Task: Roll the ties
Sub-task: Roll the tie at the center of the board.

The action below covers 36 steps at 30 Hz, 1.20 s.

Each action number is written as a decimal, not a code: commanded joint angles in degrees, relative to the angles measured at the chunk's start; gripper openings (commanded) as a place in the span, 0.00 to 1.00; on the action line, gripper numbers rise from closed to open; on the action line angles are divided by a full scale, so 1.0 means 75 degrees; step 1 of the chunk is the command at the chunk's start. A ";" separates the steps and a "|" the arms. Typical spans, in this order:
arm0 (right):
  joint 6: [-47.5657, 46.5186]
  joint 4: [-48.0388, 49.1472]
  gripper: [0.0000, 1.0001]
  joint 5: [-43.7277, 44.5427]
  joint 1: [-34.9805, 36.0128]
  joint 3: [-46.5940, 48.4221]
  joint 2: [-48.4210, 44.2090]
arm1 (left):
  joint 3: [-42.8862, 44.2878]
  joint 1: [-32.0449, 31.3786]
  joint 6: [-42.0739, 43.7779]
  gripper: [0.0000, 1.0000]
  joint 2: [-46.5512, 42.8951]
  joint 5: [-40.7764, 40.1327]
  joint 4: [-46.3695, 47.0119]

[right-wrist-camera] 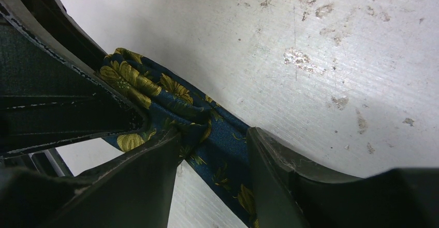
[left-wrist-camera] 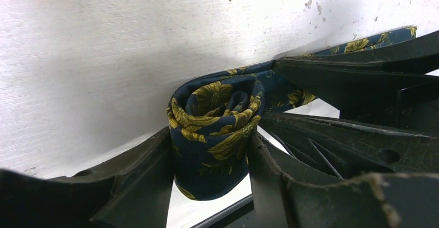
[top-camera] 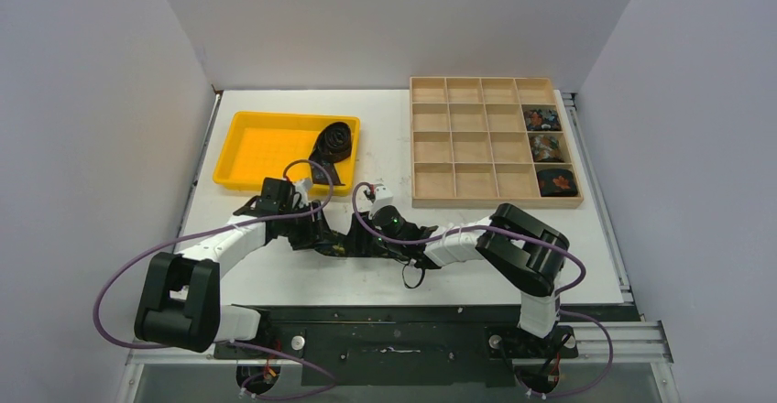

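On the counter [top-camera: 385, 147], between the two arms, the flowered tie [left-wrist-camera: 217, 134] lies crosswise. Its rolled end is clamped in the left end effector [left-wrist-camera: 209, 153]; the right end effector [right-wrist-camera: 213, 134] pinches the flat strip just beside it, rightward.

The table [top-camera: 385, 142] carries a yellow tray [top-camera: 261, 151], a wooden compartment box [top-camera: 458, 147] and a floral tie [left-wrist-camera: 215, 127].

no legible text anywhere
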 commanded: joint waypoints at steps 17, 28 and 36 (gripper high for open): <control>-0.0347 -0.1468 0.70 0.0613 -0.0221 -0.0268 -0.1684 | 0.0112 -0.0514 0.0170 0.15 -0.0426 -0.0399 -0.0054; -0.0675 -0.3061 0.72 0.3147 -0.0213 -0.1904 -0.4417 | 0.1080 -0.0928 0.0192 0.00 -0.0693 -0.3516 -0.1829; 0.0062 -0.3815 0.77 0.4183 -0.0224 -0.3041 -0.6005 | 0.1939 -0.1542 -0.0138 0.00 -0.0647 -0.5772 -0.2996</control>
